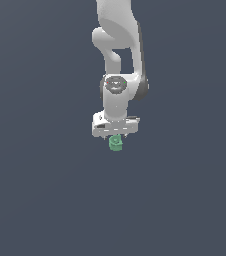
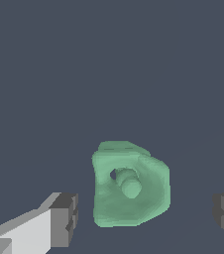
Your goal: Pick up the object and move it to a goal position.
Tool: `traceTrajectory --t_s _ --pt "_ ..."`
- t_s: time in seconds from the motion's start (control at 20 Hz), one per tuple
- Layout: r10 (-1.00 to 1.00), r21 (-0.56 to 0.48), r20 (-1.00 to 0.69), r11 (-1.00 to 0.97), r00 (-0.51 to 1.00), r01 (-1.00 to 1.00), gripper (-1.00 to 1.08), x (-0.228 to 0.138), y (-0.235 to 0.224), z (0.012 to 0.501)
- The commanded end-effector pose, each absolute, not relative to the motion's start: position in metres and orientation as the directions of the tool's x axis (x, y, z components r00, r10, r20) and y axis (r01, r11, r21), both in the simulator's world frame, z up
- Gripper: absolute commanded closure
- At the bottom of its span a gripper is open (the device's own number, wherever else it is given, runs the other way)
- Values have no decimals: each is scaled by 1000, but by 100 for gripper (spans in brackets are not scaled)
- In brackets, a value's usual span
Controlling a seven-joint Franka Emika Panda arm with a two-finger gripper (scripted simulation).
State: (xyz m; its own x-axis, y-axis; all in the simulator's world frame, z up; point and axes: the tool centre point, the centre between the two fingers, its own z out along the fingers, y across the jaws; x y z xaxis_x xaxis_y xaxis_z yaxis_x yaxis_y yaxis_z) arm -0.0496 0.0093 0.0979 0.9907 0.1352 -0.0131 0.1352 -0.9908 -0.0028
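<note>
The object (image 2: 131, 186) is a small green lumpy piece with a hollow and a little peg in its middle. In the wrist view it lies on the dark floor between my two grey fingertips (image 2: 64, 218), with a gap on each side of it. My gripper (image 2: 144, 216) is open and touches nothing. In the exterior view the object (image 1: 115, 143) shows just below the white gripper bar, with the gripper (image 1: 115, 136) pointing straight down over it. The fingers themselves are hard to make out there.
The white arm (image 1: 117, 50) comes down from the upper middle of the exterior view. Around the object there is only flat dark grey floor (image 1: 35, 200).
</note>
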Motion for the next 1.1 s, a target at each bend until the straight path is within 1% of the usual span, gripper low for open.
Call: traceTrajectory --t_s 0.0,0.5,1.05 --pt "152 -1 -5 -988 988 152 -92 -52 11 94" --pt "161 0 -2 -987 987 161 -92 -54 12 86" --pt "164 0 0 -986 986 164 -92 -55 13 43"
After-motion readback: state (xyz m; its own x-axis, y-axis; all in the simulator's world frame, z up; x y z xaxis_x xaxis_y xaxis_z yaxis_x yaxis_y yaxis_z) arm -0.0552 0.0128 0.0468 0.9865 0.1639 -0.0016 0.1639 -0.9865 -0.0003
